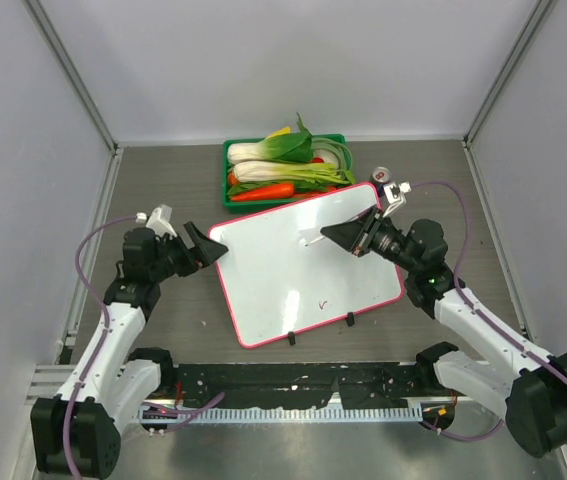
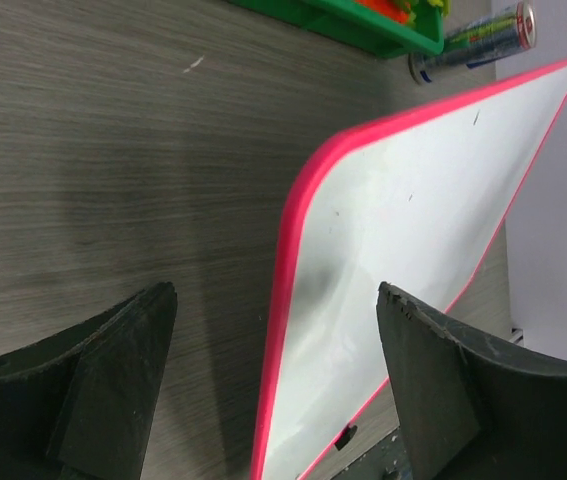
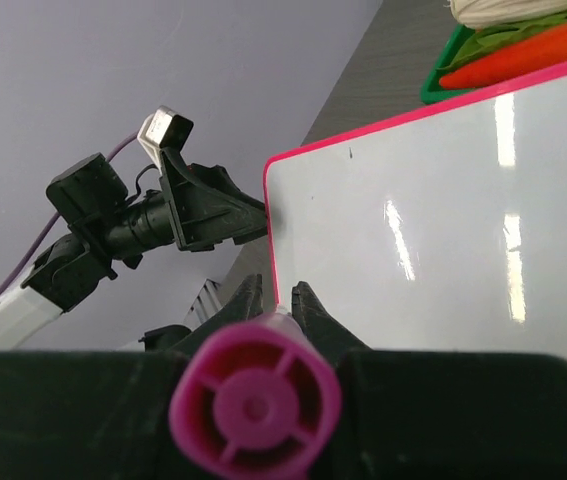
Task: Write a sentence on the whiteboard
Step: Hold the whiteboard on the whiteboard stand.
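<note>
Holding the marker [image 3: 255,398] pinched in my right gripper [image 1: 333,237], I want light, even pressure on the whiteboard [image 1: 293,275] below — left gripper [image 1: 215,250], gaping, should steady its corner.

Left gripper [image 2: 275,292] jaws wide apart, whiteboard [image 2: 423,220] rounded pink corner showing between them, propped at a slant on table [image 2: 83,150]. Green tray [image 2: 363,25] and can [image 2: 478,40] beside board's far edge.

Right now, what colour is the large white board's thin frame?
Pink-red frame, clearest in the left wrist view.
</note>
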Controlling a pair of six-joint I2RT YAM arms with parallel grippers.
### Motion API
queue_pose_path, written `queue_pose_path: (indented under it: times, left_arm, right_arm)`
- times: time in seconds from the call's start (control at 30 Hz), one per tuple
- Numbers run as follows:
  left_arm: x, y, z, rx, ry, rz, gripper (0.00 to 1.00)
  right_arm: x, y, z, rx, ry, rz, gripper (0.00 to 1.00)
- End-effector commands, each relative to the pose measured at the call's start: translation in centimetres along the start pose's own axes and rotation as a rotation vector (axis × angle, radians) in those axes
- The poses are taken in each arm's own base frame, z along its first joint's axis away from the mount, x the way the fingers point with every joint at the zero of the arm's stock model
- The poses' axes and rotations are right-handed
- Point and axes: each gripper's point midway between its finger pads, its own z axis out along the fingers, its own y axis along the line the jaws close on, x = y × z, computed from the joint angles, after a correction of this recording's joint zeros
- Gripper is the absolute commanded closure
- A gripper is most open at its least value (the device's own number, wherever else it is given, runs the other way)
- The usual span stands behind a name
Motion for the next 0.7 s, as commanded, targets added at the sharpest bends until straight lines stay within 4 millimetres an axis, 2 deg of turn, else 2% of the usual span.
queue_pose_path:
  times: [0.0, 0.13, 0.27, 0.47, 0.63, 0.67]
  left_arm:
    - [-2.9, -2.8, -0.2, 0.156, -0.053, 0.027, 0.18]
    - [-3.0, -3.9, 0.0, 0.248, -0.075, 0.047, 0.20]
    - [-2.3, -3.5, 0.3, 0.284, -0.096, 0.040, 0.28]
    - [-0.6, -2.0, 0.4, 0.269, -0.107, 0.061, 0.31]
    - [0.4, -2.0, 0.0, 0.328, -0.134, 0.084, 0.31]
    - [0.6, -2.2, -0.1, 0.341, -0.136, 0.089, 0.31]
  right_arm:
    - [-2.4, 1.5, 0.4, -0.007, -0.028, -0.162, 0.99]
    - [-3.6, 1.4, 0.7, 0.040, -0.041, -0.250, 0.99]
    - [-4.4, 1.6, 1.4, 0.083, -0.047, -0.347, 0.99]
    - [-1.8, 2.1, 3.7, 0.047, 0.006, -0.370, 0.99]
    - [0.8, 2.1, 5.8, 0.029, 0.038, -0.386, 0.99]
    - [1.3, 2.6, 6.0, 0.014, 0.044, -0.383, 0.99]
